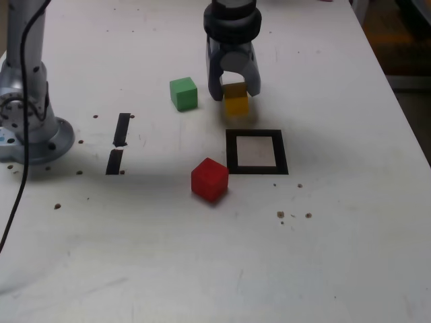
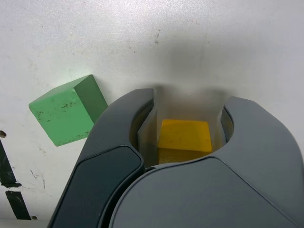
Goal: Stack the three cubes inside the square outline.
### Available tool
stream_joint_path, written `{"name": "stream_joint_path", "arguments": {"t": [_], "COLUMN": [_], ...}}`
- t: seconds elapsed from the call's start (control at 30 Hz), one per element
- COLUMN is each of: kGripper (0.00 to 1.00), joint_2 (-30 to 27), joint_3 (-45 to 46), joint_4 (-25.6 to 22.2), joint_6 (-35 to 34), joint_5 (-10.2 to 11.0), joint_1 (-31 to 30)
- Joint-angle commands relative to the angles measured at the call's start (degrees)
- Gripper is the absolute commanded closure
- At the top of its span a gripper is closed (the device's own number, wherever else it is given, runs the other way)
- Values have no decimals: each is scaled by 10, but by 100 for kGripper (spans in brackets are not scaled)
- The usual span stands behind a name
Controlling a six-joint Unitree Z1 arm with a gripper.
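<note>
Overhead, the arm reaches straight down, its pincer [image 1: 234,89] clamped on the yellow cube [image 1: 236,98] just at twelve o'clock of the square outline [image 1: 256,152]. Around it on the scuffed white surface [image 1: 337,256], the green cube [image 1: 183,93] sits at ten o'clock, the red cube [image 1: 209,179] at seven.

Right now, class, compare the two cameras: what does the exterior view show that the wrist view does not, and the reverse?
Only the exterior view shows the red cube, the square outline with nothing inside it, and the arm's base. Only the wrist view shows, close up, the yellow cube seated between the jaws. Both show the gripper shut on the yellow cube, the green cube beside it, the black strips and the white table.
</note>
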State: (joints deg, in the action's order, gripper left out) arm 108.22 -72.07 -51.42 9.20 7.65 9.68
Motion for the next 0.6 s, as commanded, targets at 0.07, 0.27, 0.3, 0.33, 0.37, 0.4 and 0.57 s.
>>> {"name": "stream_joint_path", "arguments": {"t": [0.07,0.27,0.3,0.33,0.37,0.4,0.57], "kGripper": [51,18,15,13,12,10,7], "joint_2": [-6,-14,-16,-18,-20,-22,-45], "joint_3": [6,10,11,11,12,12,15], "joint_4": [-1,-4,-4,-4,-4,-5,-12], "joint_6": [1,6,8,10,12,14,17], "joint_5": [0,2,2,2,3,3,4], "joint_1": [0,0,0,0,0,0,-5]}}
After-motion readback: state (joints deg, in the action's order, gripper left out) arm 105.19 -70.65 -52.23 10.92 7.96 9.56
